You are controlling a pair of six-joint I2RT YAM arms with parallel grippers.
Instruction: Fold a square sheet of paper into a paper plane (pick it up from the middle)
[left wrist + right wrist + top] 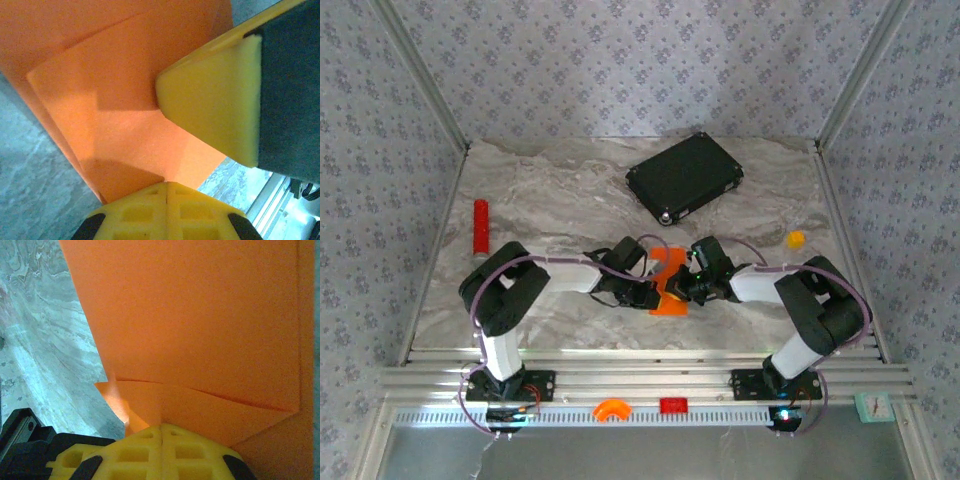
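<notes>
From above, the left gripper and right gripper meet tip to tip over the orange paper sheet, which lies flat on the table directly under both sets of fingers and sticks out a little beyond and before them. The black case sits well beyond the fingers. In the left wrist view, the left gripper has its fingers pressed together, tips on the near edge of the folded paper. Just ahead of them and to the right, a yellow finger of the right gripper bears on the same sheet. In the right wrist view, the right gripper is likewise pressed together at a folded flap, with the sheet spreading ahead (whether either pair actually nips a layer, I cannot tell).
</notes>
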